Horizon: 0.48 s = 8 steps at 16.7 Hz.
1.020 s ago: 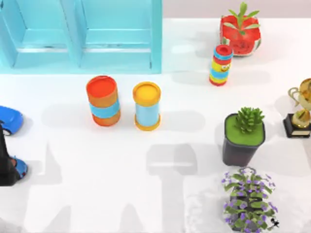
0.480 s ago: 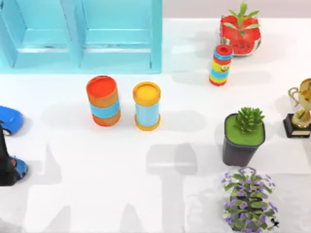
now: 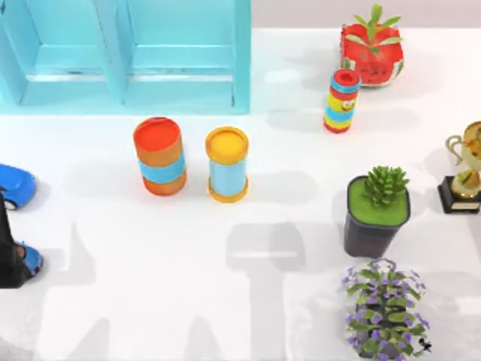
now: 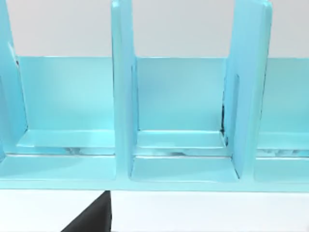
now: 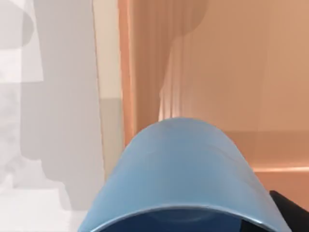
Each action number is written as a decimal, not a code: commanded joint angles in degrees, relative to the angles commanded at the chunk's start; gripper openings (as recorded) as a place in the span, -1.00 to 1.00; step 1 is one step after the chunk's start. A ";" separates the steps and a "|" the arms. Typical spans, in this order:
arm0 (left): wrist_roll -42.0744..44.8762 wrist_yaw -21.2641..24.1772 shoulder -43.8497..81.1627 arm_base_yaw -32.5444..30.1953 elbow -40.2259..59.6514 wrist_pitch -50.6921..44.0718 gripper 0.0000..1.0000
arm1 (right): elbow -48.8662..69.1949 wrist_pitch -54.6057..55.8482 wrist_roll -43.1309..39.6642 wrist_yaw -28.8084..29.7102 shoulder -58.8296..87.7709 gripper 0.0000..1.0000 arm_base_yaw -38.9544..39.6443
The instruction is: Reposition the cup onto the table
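The cup (image 5: 183, 164) is very near the right wrist camera. I see its blue outer wall and a thin strip of its blue inside at the rim. Behind it there is a peach-coloured surface, with a pale grey area beside that. A dark part (image 5: 290, 210) sits just beside the rim. I cannot tell whether the right pincer is wide, narrow or holding the cup.

My left arm (image 3: 9, 248) is at the left edge of the white worktop (image 3: 150, 301), near a blue toy car (image 3: 15, 186). A small blue thing (image 3: 31, 260) is just beside the arm, and I cannot tell what it is. The state of the left pincer I also cannot tell. The left wrist view looks into the compartments of the turquoise shelf unit (image 4: 178, 111).

From above, the shelf unit stands at the far left of the worktop. In front of it stand the orange cylinder (image 3: 159, 156) and a yellow cylinder (image 3: 227, 164), both upright and near each other but apart. The rainbow-striped cylinder (image 3: 343, 100) stands near a watermelon-shaped pot (image 3: 372, 54). On the right side are a succulent pot (image 3: 377, 210), a purple-flowered plant (image 3: 385, 310) and a gold trophy (image 3: 464, 169).
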 joint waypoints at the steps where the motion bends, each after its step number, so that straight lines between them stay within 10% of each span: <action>1: 0.00 0.00 0.00 0.00 0.00 0.00 1.00 | 0.94 0.18 1.22 -0.04 0.46 -1.00 1.19; 8: 0.00 0.00 0.00 0.00 0.00 0.00 1.00 | 16.01 2.27 22.04 -0.76 8.99 -1.00 21.13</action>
